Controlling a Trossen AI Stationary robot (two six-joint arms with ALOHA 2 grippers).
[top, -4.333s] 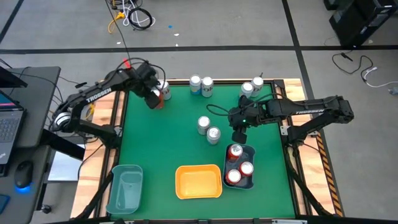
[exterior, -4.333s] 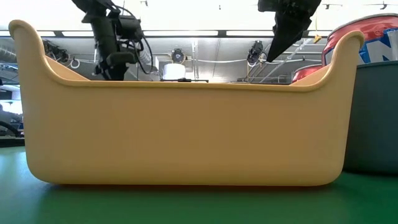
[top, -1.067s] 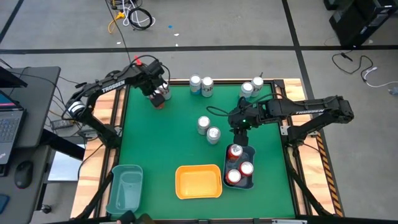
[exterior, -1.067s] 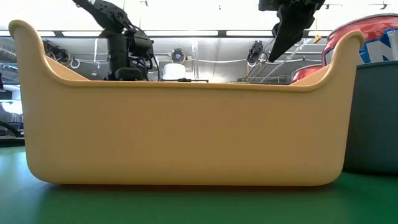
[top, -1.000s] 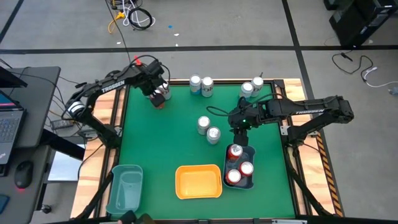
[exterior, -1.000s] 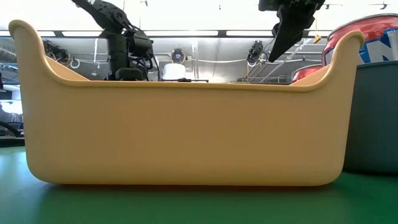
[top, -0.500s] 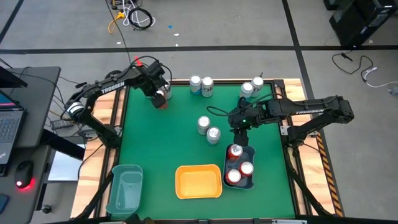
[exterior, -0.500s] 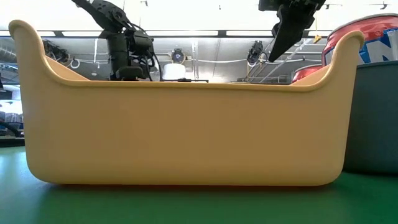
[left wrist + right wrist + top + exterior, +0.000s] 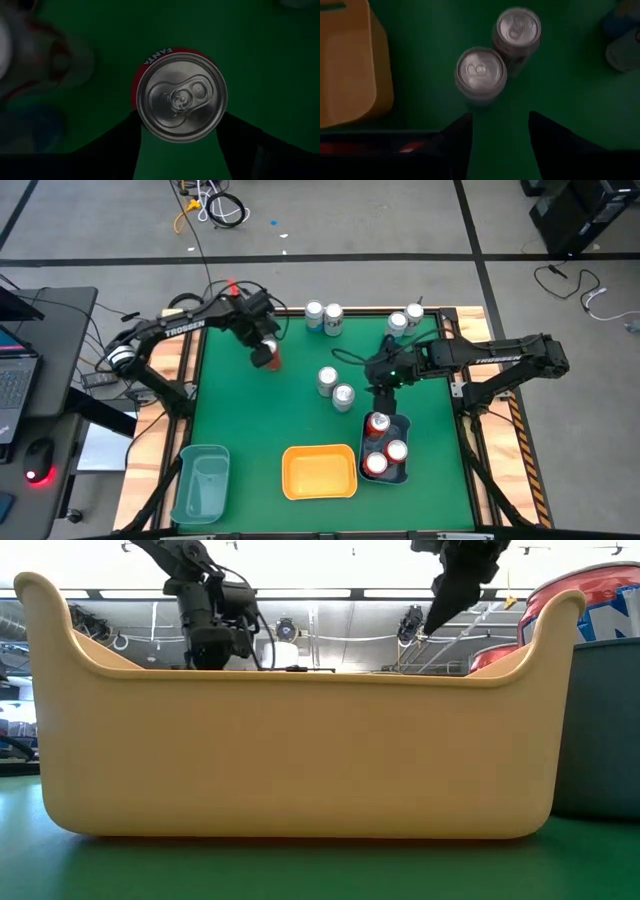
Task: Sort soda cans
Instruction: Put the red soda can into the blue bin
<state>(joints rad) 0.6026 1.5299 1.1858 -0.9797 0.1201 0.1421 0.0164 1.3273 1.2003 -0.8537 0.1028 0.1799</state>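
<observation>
Left gripper (image 9: 177,132), red can (image 9: 181,97) between fingers

Overhead straight down on green tabletop (image 9: 300,400), low view level, pressed against yellow bin (image 9: 300,755), wrist views looking down close, all sharing that bin's surroundings.

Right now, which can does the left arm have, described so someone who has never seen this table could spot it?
Look at the green table from above and follow the left arm in from the far left corner. Its left gripper is closed on a red can, with a silver top and red body. The other loose cans are silver or white and stand free, and the other red ones sit in the dark bin.
</observation>
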